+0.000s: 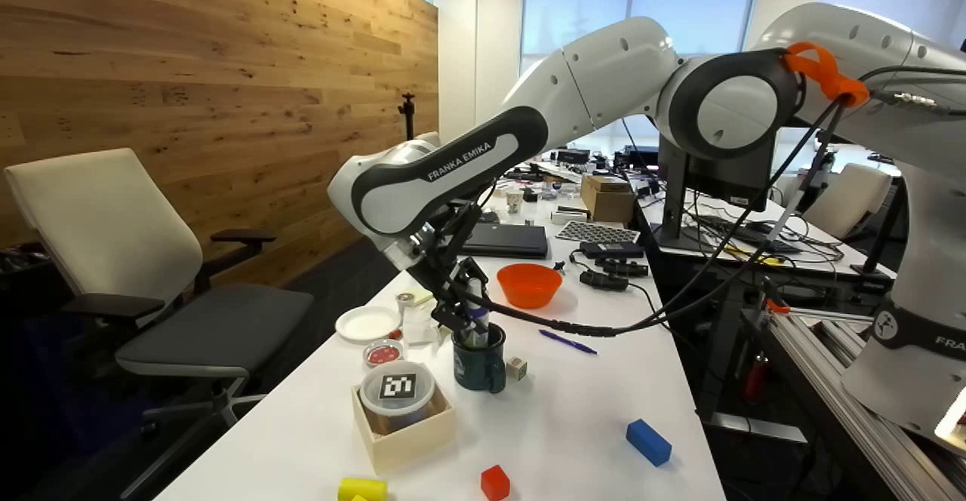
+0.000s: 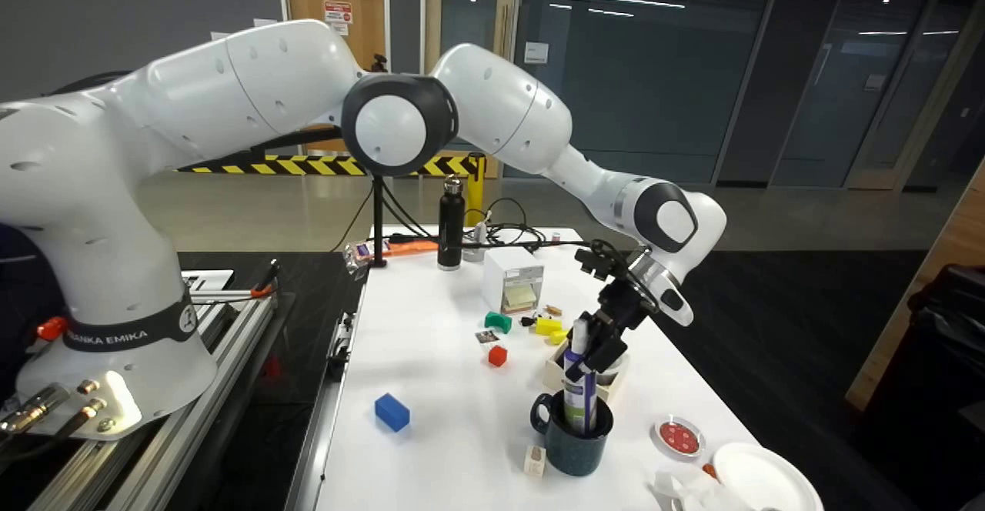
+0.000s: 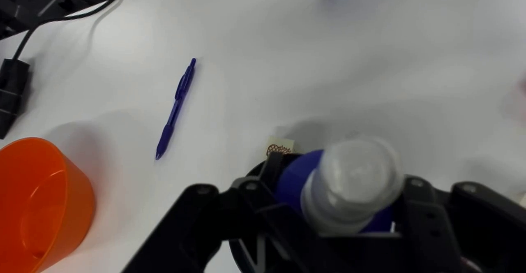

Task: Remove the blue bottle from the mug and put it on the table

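Observation:
The blue bottle has a white cap, a dark blue collar and a pale label. It stands slightly tilted inside the dark green mug, seen in both exterior views: bottle (image 1: pixel 476 327) (image 2: pixel 579 405), mug (image 1: pixel 478 369) (image 2: pixel 573 451). Its lower end is hidden in the mug. My gripper (image 1: pixel 469 301) (image 3: pixel 340 193) reaches down around the bottle's upper part, with a finger against each side of the blue collar. In the wrist view the bottle's cap (image 3: pixel 359 174) points up between the fingers. The mug stands upright on the white table (image 1: pixel 581 418).
A small wooden cube (image 2: pixel 535 461) is right beside the mug. A wooden box (image 1: pixel 411 444) holding a lidded tub stands near it. An orange bowl (image 1: pixel 530 286), a blue pen (image 1: pixel 567 341), a blue block (image 1: pixel 649 442), a red block (image 1: pixel 496 483) and a white plate (image 1: pixel 367 324) lie around.

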### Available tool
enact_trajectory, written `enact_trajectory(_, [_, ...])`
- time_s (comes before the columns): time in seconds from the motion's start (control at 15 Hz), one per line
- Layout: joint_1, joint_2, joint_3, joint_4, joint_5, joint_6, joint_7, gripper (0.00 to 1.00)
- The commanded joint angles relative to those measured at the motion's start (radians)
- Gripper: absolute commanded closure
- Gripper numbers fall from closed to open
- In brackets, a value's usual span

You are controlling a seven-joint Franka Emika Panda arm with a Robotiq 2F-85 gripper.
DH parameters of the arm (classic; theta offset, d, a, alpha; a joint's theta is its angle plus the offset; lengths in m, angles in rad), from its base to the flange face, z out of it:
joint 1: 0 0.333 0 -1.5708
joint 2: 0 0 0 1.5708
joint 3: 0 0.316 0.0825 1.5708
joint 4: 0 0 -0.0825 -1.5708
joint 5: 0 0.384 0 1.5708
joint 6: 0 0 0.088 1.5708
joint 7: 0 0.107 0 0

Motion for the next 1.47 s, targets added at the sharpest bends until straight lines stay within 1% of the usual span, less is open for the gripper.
enact_trajectory(0.0, [-0.011,0.023,0.006,0.056,0.010,-0.018,-0.015,0.77])
enact_trajectory(0.4, [-0.032,-0.047,0.012,0.083,0.025,-0.017,-0.011,0.77])
enact_trajectory(0.73, [-0.047,-0.097,0.019,0.108,0.046,-0.035,0.021,0.77])
enact_trajectory(0.87, [-0.054,-0.117,0.026,0.098,0.072,-0.055,0.040,0.77])
enact_trajectory(1.0, [-0.061,-0.134,0.031,0.091,0.099,-0.100,0.049,0.77])
enact_trajectory(1.4, [-0.058,-0.177,0.051,0.059,0.129,-0.228,0.024,0.77])
